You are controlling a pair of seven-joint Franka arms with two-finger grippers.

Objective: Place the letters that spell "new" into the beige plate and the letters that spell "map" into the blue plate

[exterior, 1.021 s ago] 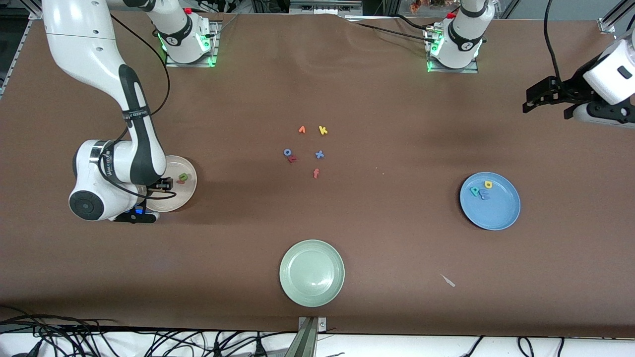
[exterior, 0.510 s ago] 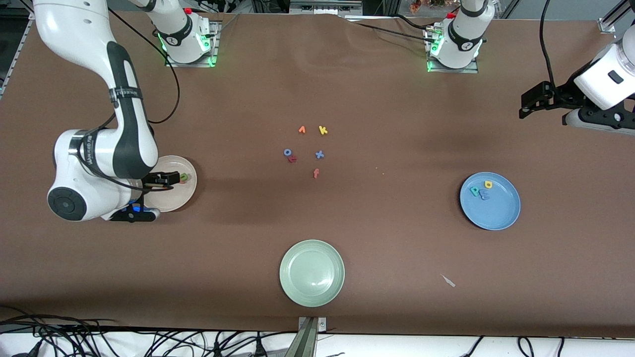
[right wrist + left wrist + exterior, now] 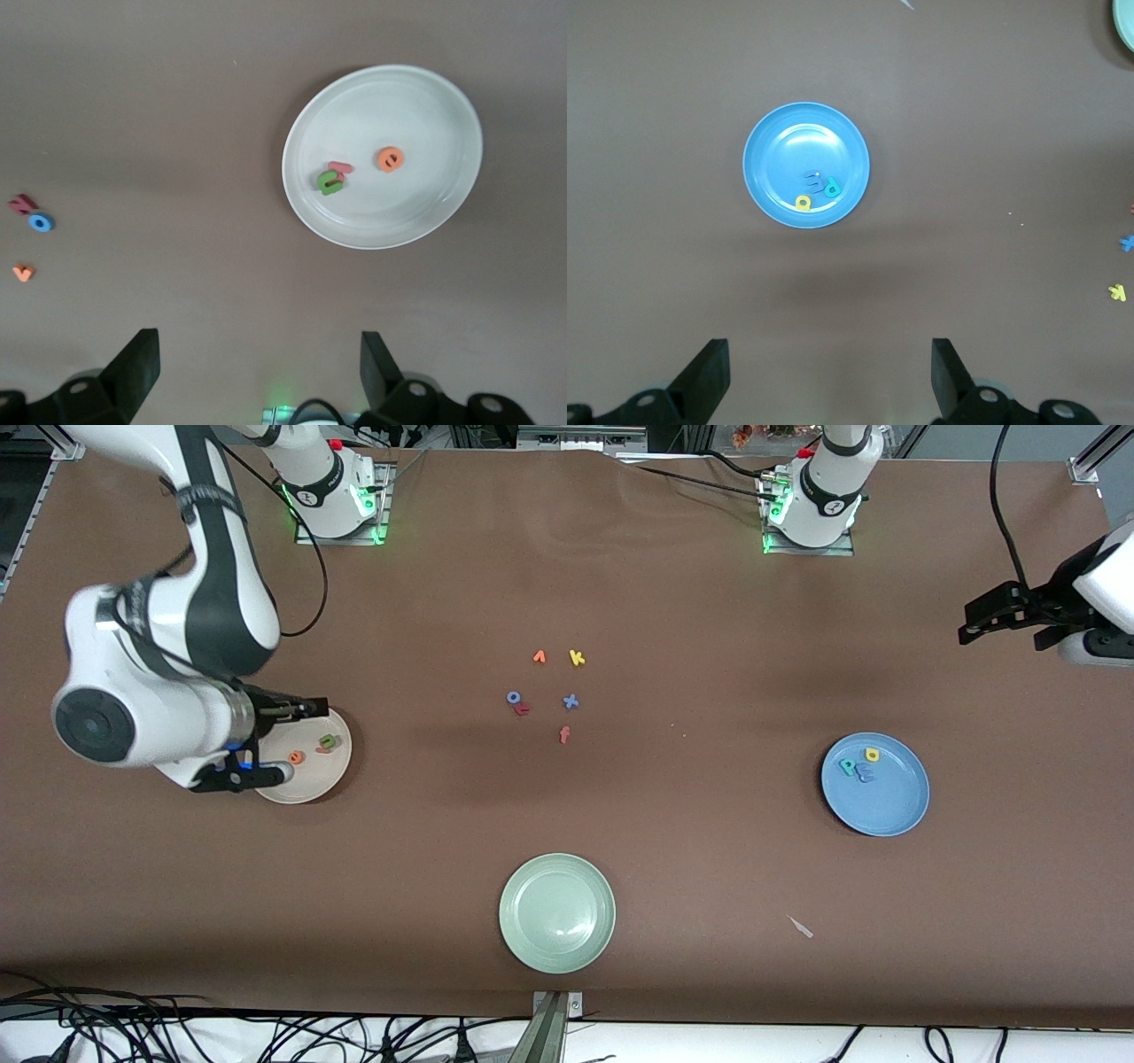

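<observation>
Right gripper point(image 3: 314, 708) over beige plate point(image 3: 332, 779), jaws wide and empty, orange e point(image 3: 296, 757) inside, left gripper point(image 3: 979, 620) waiting, jaws wide

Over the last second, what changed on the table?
The right gripper let go of the small orange foam e, which now lies in the round beige plate, and rose with its fingers open. The left gripper shifted slightly, still open and empty. The blue plate, pale green plate and loose letters stayed put.
</observation>
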